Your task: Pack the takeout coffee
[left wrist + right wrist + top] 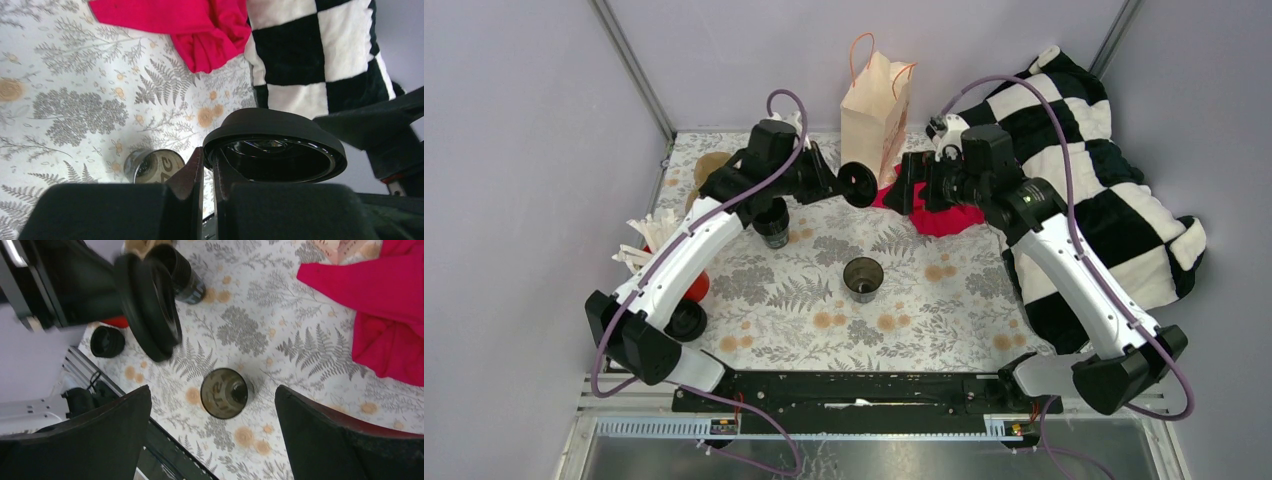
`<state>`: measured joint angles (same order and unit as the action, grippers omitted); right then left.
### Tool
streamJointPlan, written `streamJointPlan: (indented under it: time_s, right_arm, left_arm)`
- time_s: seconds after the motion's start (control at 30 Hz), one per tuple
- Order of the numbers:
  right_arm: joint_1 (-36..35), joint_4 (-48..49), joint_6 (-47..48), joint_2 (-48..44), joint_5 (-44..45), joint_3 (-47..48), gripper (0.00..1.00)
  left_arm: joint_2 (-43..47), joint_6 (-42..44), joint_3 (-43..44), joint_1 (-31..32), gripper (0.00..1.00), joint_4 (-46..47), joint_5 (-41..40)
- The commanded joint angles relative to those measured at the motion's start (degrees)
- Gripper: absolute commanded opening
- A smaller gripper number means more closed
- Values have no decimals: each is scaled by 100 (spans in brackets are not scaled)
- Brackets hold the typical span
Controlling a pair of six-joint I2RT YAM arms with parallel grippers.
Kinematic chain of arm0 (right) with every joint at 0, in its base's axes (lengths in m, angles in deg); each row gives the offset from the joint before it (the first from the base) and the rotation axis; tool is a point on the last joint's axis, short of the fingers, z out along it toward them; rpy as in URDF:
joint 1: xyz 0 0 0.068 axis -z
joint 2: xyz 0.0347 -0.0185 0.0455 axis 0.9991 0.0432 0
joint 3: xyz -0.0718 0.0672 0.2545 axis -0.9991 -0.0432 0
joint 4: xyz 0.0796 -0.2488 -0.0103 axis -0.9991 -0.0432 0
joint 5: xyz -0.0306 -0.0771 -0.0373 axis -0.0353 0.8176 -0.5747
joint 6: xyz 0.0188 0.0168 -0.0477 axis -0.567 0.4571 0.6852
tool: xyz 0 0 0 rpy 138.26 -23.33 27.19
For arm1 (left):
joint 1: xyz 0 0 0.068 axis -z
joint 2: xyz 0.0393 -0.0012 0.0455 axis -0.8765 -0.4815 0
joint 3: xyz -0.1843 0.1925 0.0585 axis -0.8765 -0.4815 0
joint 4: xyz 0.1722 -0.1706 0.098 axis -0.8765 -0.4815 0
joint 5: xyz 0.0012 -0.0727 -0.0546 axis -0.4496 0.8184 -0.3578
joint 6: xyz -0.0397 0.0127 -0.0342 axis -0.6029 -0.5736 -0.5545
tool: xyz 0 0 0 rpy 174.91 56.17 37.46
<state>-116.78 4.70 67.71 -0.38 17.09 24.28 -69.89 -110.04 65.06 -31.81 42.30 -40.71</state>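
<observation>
The table cloth (pixel 764 300) is pale, with grey ferns and orange dots. The black coffee cup (pixel 772 222) is round and a bit thinner at the bottom. It stands upper left of the middle, under the left arm. The left gripper (pixel 842 183) is pinched nearly shut on the rim of a round black lid (pixel 858 185), held on its edge in the air. The right gripper (pixel 912 186) is spread wide with nothing in it, facing the lid. A soft red cloth (pixel 944 218) lies crumpled just under it. A fluffy black and white checked blanket (pixel 1084 150) fills the right side.

The paper bag (pixel 876 110) stands upright at the top middle, and its inside is hidden. A small round cup (pixel 863 278) in the middle is open on top. A red cup (pixel 696 287) at the left edge holds white straws (pixel 646 240).

Ferny cloth shows all around the small round cup, down to the black rail (pixel 854 392) at the bottom.
</observation>
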Motion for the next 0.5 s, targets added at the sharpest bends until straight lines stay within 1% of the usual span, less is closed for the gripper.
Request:
streamJointPlan:
  time_s: [0.0,0.17,0.37,0.47]
  right_arm:
    - [-43,288,-294,418,-175,562,98]
    - [-57,258,-206,709,-491,677,91]
    - [-330,381,1498,345,-469,65,93]
    - [-363,849,2365,-168,-754,-579,92]
  left_arm:
    - [-84,-146,-19,177,0,109,-189]
    - [-382,-8,317,188,0,-617,-253]
    - [-746,270,641,179,0,-1597,96]
    - [-898,355,700,178,0,-2013,255]
